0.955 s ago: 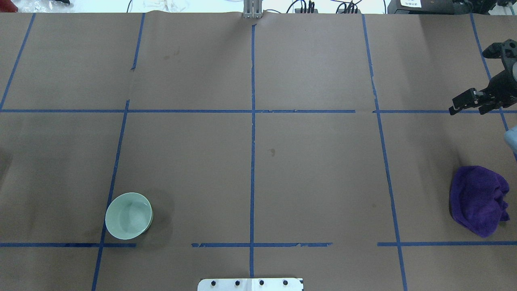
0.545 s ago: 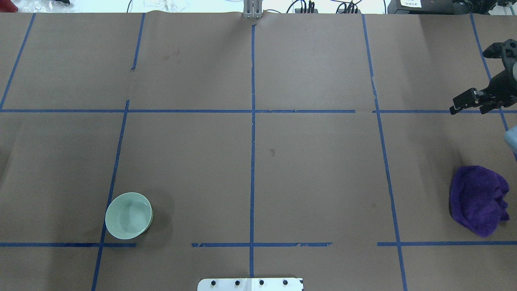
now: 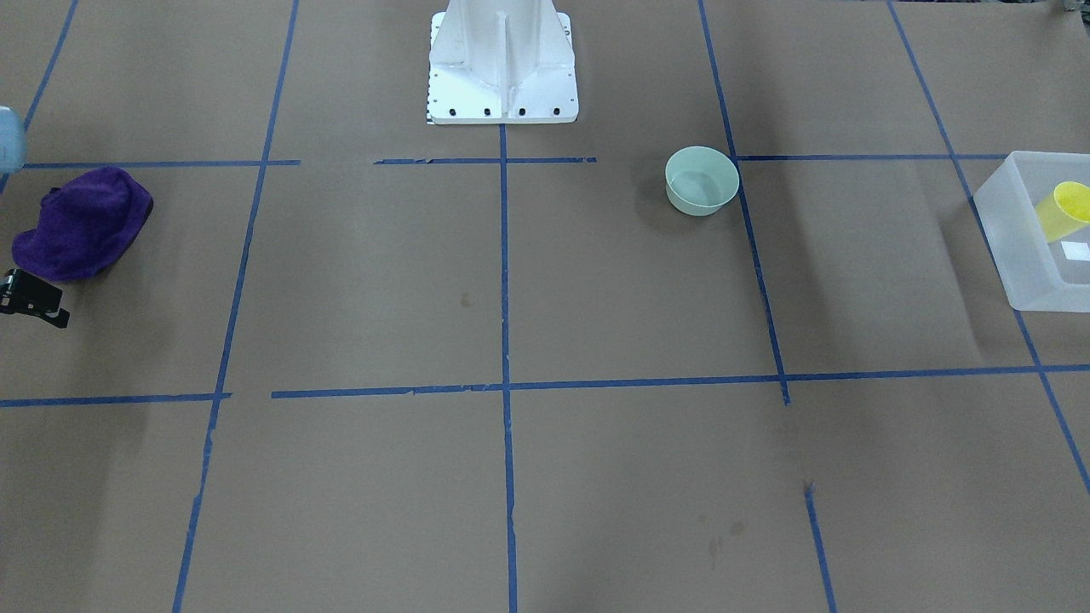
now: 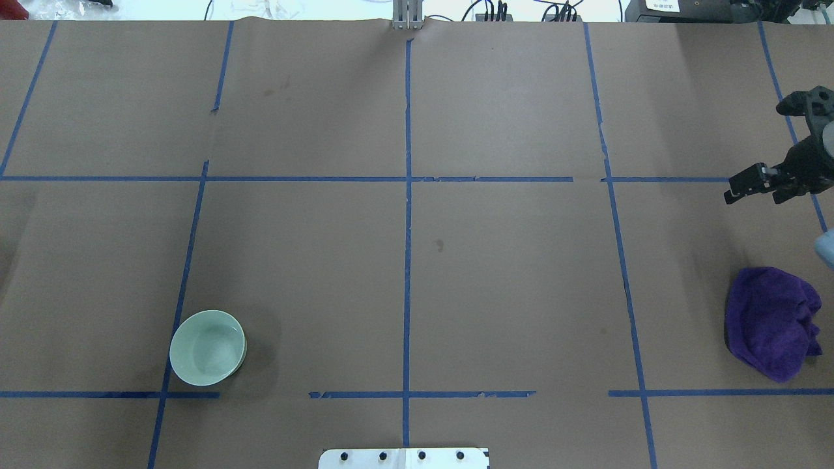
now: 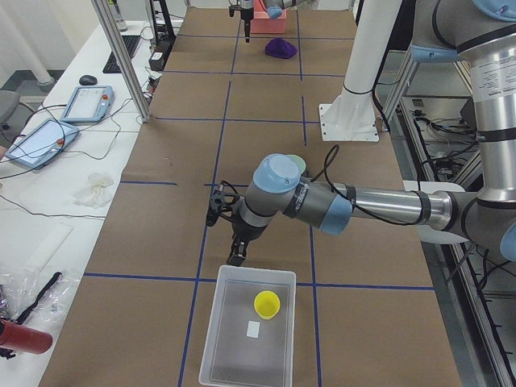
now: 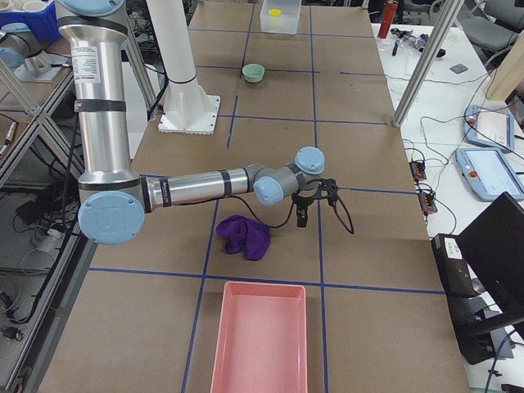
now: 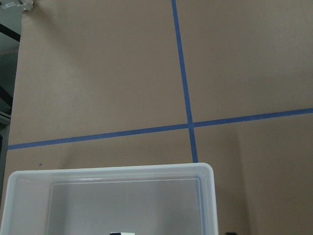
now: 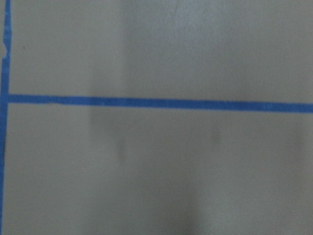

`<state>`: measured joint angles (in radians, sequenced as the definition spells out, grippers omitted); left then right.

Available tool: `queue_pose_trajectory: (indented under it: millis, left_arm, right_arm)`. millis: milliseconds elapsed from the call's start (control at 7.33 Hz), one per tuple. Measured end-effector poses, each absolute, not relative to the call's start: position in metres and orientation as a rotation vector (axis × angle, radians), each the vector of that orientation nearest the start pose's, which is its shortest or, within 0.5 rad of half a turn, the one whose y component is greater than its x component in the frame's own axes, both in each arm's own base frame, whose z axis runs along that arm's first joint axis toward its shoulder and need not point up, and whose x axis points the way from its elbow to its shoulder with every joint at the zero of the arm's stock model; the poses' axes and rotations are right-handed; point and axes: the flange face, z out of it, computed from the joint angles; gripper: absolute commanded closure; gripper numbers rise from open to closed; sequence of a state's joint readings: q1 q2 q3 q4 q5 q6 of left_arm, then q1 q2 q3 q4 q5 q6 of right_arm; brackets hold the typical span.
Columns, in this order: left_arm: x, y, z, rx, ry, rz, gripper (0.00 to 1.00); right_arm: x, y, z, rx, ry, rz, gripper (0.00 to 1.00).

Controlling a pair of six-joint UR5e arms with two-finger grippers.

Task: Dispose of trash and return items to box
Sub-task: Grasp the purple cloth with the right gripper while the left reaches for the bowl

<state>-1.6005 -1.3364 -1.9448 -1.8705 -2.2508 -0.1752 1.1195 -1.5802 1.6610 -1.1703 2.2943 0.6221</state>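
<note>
The yellow cup (image 3: 1064, 209) stands upright inside the translucent box (image 3: 1022, 255) at the table's end on my left. Both also show in the exterior left view, cup (image 5: 267, 304) and box (image 5: 246, 347). My left gripper (image 5: 235, 256) hangs just beyond the box's far rim and shows only in that side view, partly open and empty. The left wrist view shows the box's rim (image 7: 110, 172) below. My right gripper (image 4: 749, 190) hovers open and empty over bare table, a little beyond the purple cloth.
A pale green bowl (image 4: 208, 347) stands on my left half near the front. A crumpled purple cloth (image 4: 772, 322) lies at the right edge. A pink tray (image 6: 260, 340) sits at the table's right end. The robot's white base (image 3: 502, 68) is in the middle.
My right gripper has moved a little toward the robot's side of the table, closer to the purple cloth. The bowl and the cloth have not moved.
</note>
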Motion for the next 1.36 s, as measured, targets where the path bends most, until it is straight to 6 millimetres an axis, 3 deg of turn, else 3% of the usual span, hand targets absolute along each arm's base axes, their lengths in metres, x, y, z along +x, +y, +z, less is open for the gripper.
queue_pose_trajectory:
  millis: [273, 545, 682, 955, 1091, 1227, 1364]
  left_arm:
    - [-0.029, -0.441, 0.510, 0.343, 0.755, -0.042, 0.12]
    - [0.034, -0.452, 0.487, 0.308, 0.822, -0.040, 0.05]
    - [0.069, -0.452, 0.479, 0.282, 0.859, -0.041, 0.03]
    - [0.133, -0.444, 0.464, 0.220, 0.913, -0.034, 0.01]
    - [0.158, -0.437, 0.462, 0.201, 0.913, -0.012, 0.01]
    - [0.182, -0.429, 0.462, 0.183, 0.914, 0.014, 0.01]
    - [0.204, -0.420, 0.462, 0.160, 0.920, 0.040, 0.01]
  right_arm:
    - [-0.166, -0.420, 0.593, -0.003, -0.856, 0.012, 0.00]
    - [-0.151, -0.364, 0.596, -0.051, -0.844, 0.023, 0.00]
    - [-0.149, -0.350, 0.601, -0.070, -0.832, 0.021, 0.00]
    - [-0.155, -0.342, 0.613, -0.092, -0.803, 0.013, 0.01]
    - [-0.159, -0.341, 0.618, -0.100, -0.796, 0.007, 0.86]
    - [-0.163, -0.341, 0.620, -0.107, -0.793, 0.002, 1.00]
    - [-0.167, -0.343, 0.623, -0.115, -0.792, 0.000, 1.00]
